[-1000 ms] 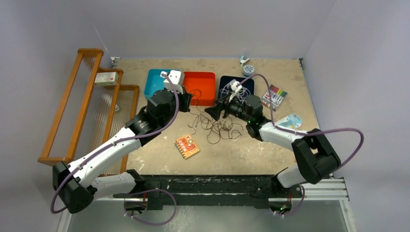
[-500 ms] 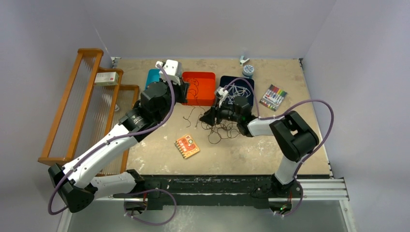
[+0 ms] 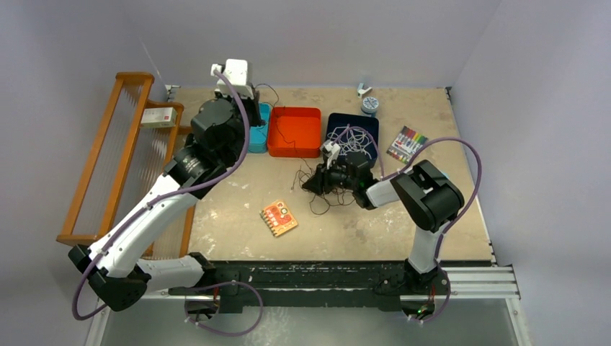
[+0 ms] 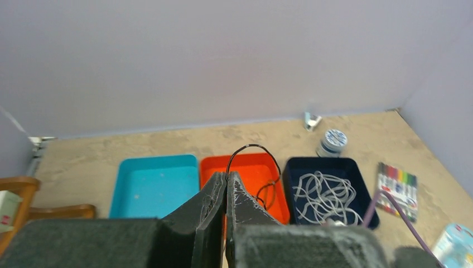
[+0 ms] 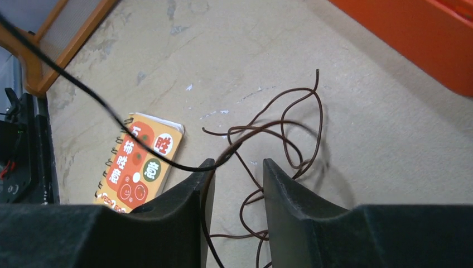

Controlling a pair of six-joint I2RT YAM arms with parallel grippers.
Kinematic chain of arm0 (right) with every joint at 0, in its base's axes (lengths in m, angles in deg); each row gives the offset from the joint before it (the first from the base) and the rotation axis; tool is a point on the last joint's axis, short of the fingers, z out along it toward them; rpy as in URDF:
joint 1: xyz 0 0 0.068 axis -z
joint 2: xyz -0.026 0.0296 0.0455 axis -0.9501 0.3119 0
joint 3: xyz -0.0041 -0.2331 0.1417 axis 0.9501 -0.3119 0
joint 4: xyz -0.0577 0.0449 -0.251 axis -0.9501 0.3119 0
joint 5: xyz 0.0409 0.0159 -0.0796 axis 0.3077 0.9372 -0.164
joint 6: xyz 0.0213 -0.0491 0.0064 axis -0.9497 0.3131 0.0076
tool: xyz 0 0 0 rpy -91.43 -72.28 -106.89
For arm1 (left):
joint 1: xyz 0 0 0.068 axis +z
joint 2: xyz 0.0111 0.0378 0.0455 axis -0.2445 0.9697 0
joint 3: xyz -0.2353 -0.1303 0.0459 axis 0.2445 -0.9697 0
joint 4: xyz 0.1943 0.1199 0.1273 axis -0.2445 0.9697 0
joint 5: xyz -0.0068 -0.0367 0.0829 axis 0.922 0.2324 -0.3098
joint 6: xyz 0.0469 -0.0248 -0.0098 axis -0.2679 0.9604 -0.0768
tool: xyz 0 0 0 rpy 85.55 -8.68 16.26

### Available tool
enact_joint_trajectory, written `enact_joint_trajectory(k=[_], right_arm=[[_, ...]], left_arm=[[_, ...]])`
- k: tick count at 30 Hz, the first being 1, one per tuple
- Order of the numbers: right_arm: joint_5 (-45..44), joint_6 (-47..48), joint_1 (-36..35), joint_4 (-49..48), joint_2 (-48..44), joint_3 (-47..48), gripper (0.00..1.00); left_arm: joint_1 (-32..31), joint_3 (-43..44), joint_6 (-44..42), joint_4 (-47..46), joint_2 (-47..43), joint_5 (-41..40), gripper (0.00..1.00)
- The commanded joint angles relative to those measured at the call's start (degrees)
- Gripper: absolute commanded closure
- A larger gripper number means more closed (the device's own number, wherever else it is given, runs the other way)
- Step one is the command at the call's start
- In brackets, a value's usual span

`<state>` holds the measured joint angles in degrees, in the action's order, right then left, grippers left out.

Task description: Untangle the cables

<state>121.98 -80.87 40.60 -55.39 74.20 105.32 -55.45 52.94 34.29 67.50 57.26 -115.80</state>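
A tangle of thin dark cables lies on the table in front of the trays. My left gripper is raised over the blue tray and shut on one black cable, which loops up from the fingertips and hangs over the orange tray. That slack black strand crosses the right wrist view. My right gripper is low at the tangle and open, with brown cable loops lying between and beyond its jaws. White cables lie in the navy tray.
Blue tray, orange tray and navy tray stand in a row at the back. An orange notebook lies near the tangle. A marker pack, a small round tub and a wooden rack are around.
My left gripper rose and moved back and left, drawing the black cable up out of the tangle. My right gripper moved left and down onto the tangle.
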Motion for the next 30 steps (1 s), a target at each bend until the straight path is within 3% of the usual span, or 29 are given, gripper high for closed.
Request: enact_joint_trajectory(k=[1, 11, 22, 30], right_arm=[[-1.38, 1.06, -0.37, -3.68, 0.49, -1.23, 0.59], [-1.43, 1.32, -0.35, -4.16, 1.06, -2.03, 0.79], [-2.15, 2.85, -0.37, -0.88, -5.42, -2.33, 0.70], [-2.67, 5.28, -0.35, 3.29, -11.03, -2.61, 0.64]], left_arm=[[0.92, 5.38, -4.78, -1.11, 0.91, -6.60, 1.00], [1.75, 14.23, -10.50, -1.64, 4.66, -12.02, 1.00], [4.85, 16.56, -10.96, 0.75, 10.81, -11.79, 1.00], [15.03, 16.41, -5.26, 1.61, 16.00, -1.04, 1.00]])
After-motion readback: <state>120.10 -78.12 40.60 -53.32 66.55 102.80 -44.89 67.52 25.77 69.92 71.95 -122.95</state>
